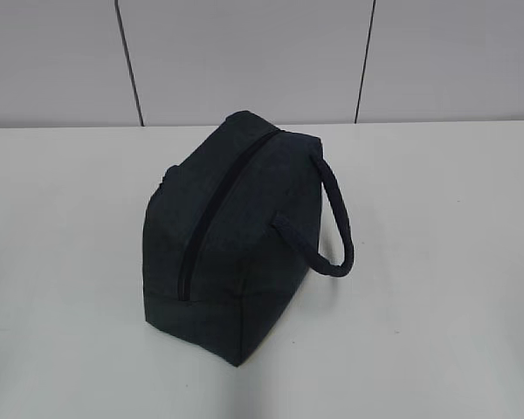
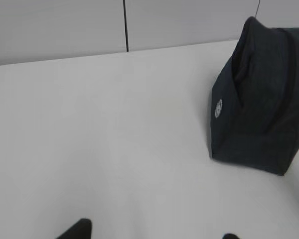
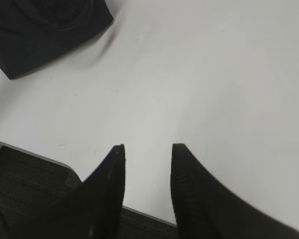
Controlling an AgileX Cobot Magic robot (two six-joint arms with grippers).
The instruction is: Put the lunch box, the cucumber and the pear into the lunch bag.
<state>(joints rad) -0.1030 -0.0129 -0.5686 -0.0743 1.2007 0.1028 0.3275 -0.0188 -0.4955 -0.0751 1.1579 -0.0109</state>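
The dark navy lunch bag point(image 1: 231, 236) stands in the middle of the white table with its top zipper point(image 1: 218, 205) closed and one loop handle point(image 1: 336, 223) hanging to the right. It also shows at the right of the left wrist view point(image 2: 261, 99) and in the top left corner of the right wrist view point(image 3: 45, 30). The lunch box, the cucumber and the pear are out of view. My left gripper point(image 2: 154, 236) is open and empty over bare table left of the bag. My right gripper point(image 3: 147, 149) is open and empty above the table's front edge.
The white table point(image 1: 437, 305) reaches back to a grey panelled wall point(image 1: 244, 52). The table's front edge point(image 3: 50, 160) and dark floor below it show in the right wrist view. Neither arm shows in the exterior view.
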